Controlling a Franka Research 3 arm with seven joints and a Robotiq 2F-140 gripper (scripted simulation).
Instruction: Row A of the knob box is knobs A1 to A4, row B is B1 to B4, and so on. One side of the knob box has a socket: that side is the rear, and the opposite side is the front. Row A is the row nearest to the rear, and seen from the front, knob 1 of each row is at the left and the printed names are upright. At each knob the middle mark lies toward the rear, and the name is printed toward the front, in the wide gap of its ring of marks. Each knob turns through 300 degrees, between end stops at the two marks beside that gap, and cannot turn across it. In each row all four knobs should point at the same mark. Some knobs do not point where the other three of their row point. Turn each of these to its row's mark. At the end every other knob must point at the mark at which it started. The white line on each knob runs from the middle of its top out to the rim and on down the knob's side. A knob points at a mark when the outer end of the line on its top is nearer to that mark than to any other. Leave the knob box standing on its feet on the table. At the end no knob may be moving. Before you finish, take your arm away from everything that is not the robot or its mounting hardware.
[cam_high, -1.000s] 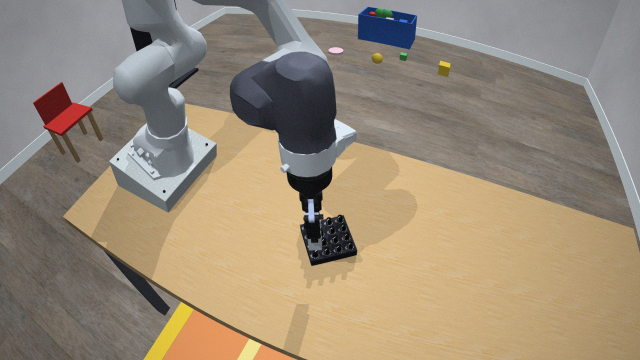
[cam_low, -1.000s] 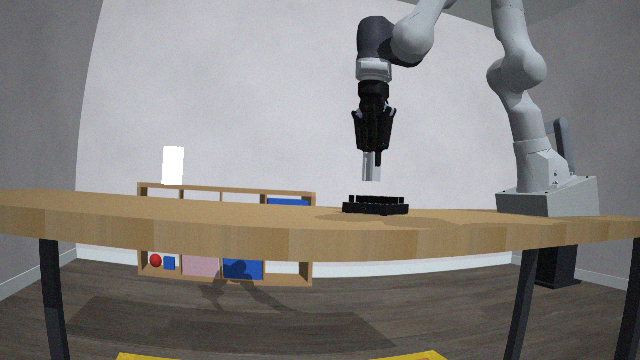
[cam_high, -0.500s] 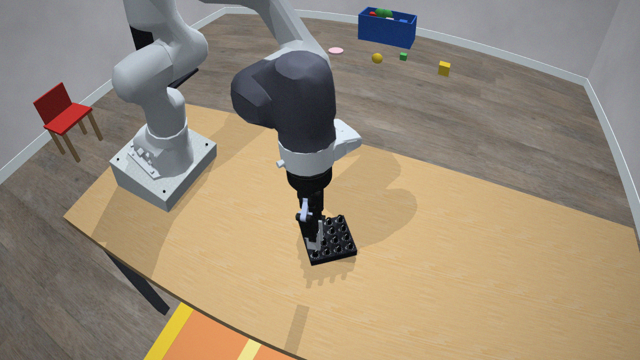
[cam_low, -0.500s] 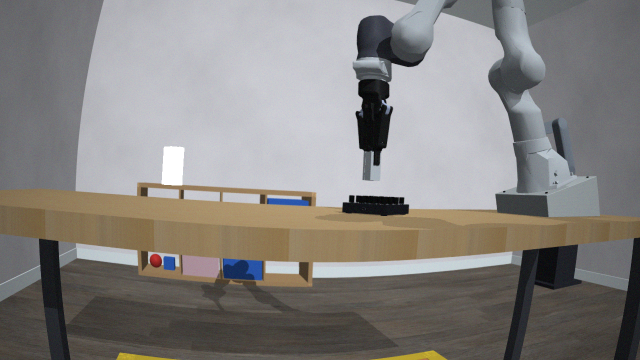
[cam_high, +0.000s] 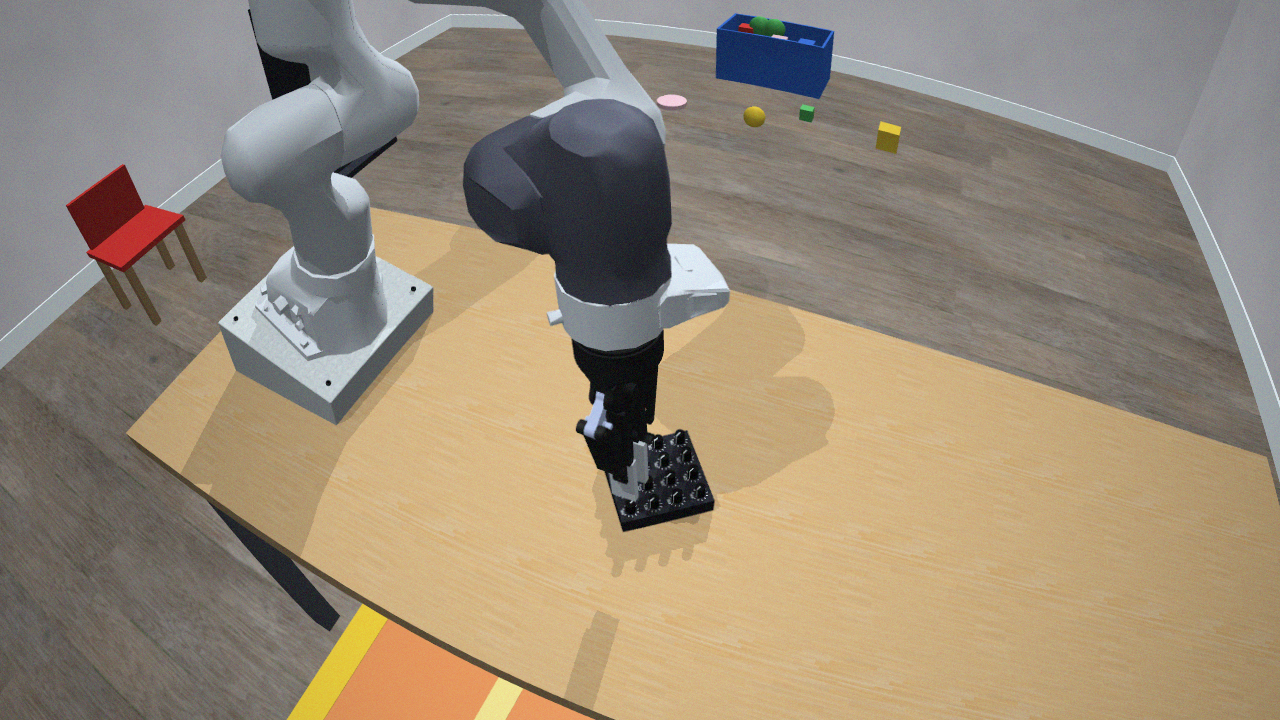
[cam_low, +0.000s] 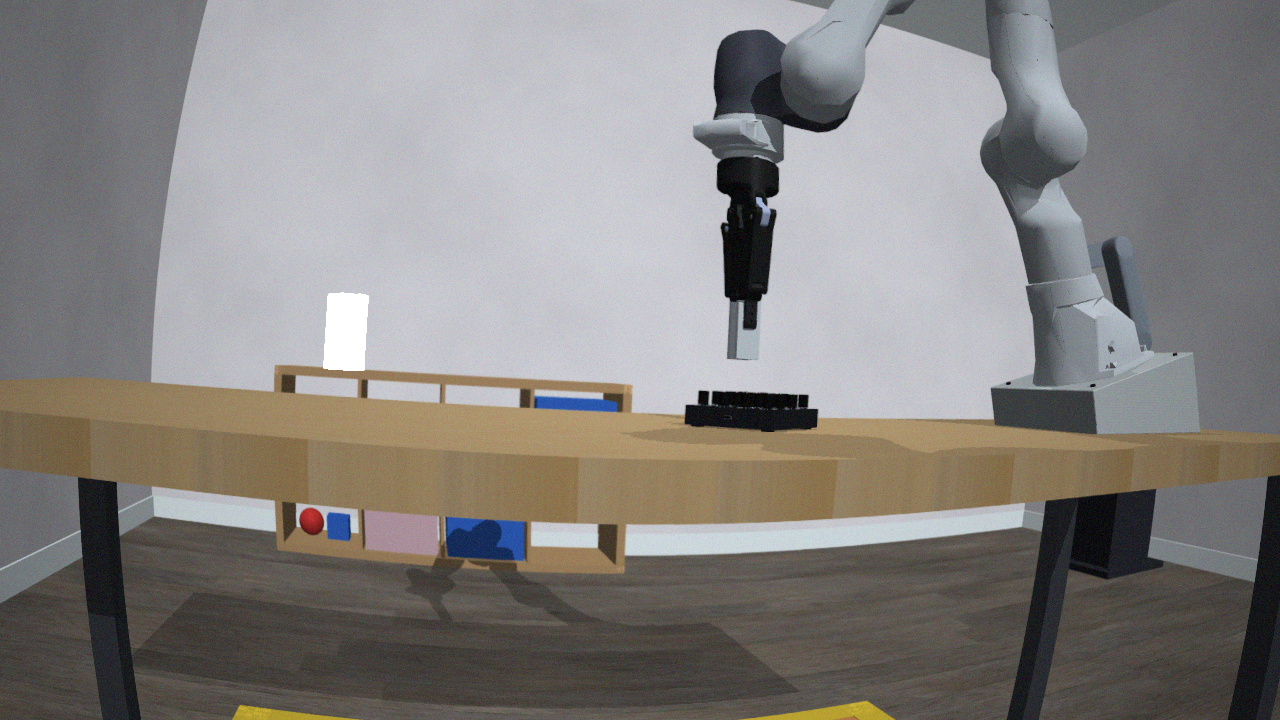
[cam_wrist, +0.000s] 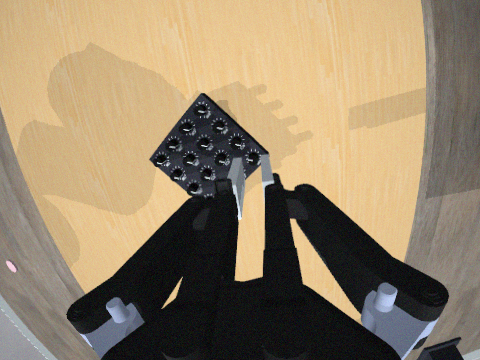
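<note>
Gripper hovers above knob box; lettering illegible.

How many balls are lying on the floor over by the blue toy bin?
1: a yellow ball, between the pink disc and the green block. Others may be hidden.

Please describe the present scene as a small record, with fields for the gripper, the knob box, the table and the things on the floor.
gripper: above the knob box, fingers slightly apart, nothing between them
knob box: black, standing on the table
table: light wood
floor: red chair, blue bin
</note>
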